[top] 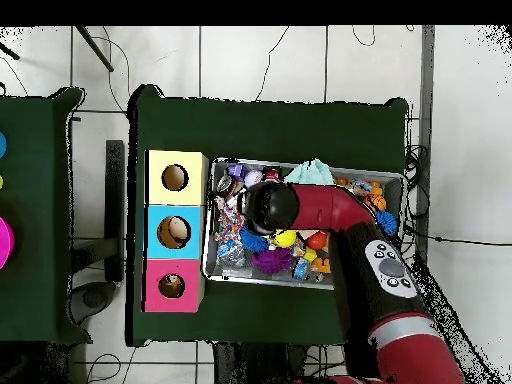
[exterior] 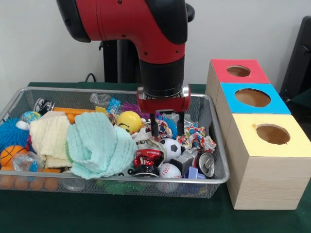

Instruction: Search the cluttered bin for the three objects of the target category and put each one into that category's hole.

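The silver wire-mesh bin point(exterior: 73, 89) fills the left and middle of the front view, packed with toys. My gripper point(exterior: 166, 124) hangs open and empty just above the clutter in the bin's right half. Its fingertips point(exterior: 154, 127) are over a soccer ball point(exterior: 171, 148) and beside a crumpled, colourfully dotted wrapper. A yellow smiley ball point(exterior: 129, 121) lies to its left. The red-topped box's round hole point(exterior: 238, 71) is farthest back in the row right of the bin. In the overhead view the arm point(top: 330, 210) covers the gripper and much of the bin point(top: 260, 281). The red-topped box point(top: 171, 286) shows there too.
A blue-topped box point(exterior: 252, 97) and a yellow-topped box point(exterior: 272, 133) stand in front of the red one. In the bin lie a mint cloth point(exterior: 99, 145), a cream cloth point(exterior: 48, 138), a baseball point(exterior: 169, 171), a red can point(exterior: 147, 158) and a silver can point(exterior: 206, 164).
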Available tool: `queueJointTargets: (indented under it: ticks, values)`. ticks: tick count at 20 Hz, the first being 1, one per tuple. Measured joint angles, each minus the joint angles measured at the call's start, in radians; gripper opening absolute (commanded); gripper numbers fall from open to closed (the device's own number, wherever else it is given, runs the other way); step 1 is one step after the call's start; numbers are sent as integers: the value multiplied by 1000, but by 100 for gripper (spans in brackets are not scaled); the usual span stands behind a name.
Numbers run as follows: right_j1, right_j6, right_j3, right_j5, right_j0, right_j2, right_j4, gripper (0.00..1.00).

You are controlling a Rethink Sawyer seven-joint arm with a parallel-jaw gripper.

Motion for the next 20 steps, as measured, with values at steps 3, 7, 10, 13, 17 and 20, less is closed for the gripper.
queueJointTargets:
  ticks: [3,7,10,13,17,20]
  values:
    - [21,0,-47,22,-6,16,-1,100]
    - [45,0,-94,29,-31,47,-14,100]
    - [61,-1,-119,39,-64,70,-29,100]
    - [73,-3,-124,59,-86,84,-43,100]
    - [92,-8,-130,78,-127,115,-64,100]
    - [93,-8,-124,91,-156,134,-82,100]
